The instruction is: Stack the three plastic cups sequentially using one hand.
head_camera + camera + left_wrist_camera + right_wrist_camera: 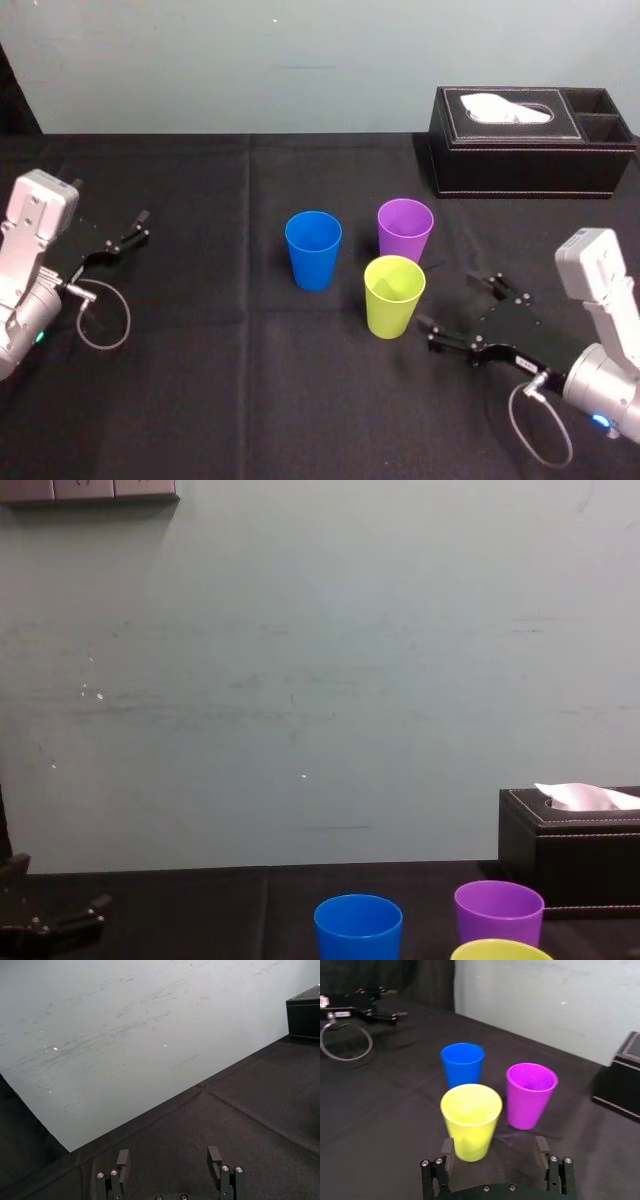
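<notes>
- Black worktop (200, 400): blue cup (313, 250), purple cup (405, 230) and yellow-green cup (394, 297) upright, clustered mid-surface.
- My right pincer (462, 310), spread, faces the yellow-green cup; left pincer (125, 235) parked, spread.
- I fear an off-centre finger tipping it into the purple cup.

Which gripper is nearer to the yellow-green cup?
The right. The right gripper is open close beside the yellow-green cup; the left gripper is far off past the blue cup.

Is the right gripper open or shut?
Open. The right gripper is empty, its fingers wide apart, just short of the yellow-green cup.
</notes>
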Motion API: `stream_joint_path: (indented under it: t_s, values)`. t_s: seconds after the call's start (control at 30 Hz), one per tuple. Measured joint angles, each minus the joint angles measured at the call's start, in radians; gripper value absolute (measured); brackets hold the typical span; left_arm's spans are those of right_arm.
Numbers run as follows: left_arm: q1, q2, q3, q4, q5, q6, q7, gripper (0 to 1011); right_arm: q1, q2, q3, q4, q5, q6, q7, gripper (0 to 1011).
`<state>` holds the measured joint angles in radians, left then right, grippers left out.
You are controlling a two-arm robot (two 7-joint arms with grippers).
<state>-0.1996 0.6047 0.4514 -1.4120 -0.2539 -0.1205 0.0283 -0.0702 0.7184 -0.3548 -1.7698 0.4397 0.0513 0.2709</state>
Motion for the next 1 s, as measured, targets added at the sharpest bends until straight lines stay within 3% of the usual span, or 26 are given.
stream_joint_path:
  t_s: [0.2,0.7,1.0]
  values:
    - [0.0,0.0,0.0,0.0,0.0,0.0,0.0,1011,0.012,-0.019,-0.012,0.01,-0.008,0.013,0.033,1004]
    - [0.0,0.0,0.0,0.0,0.0,0.0,0.0,1011,0.075,-0.125,-0.036,0.095,-0.059,0.011,0.065,1004]
    - [0.0,0.0,0.0,0.0,0.0,0.0,0.0,1011,0.094,-0.166,-0.034,0.13,-0.079,0.008,0.077,1004]
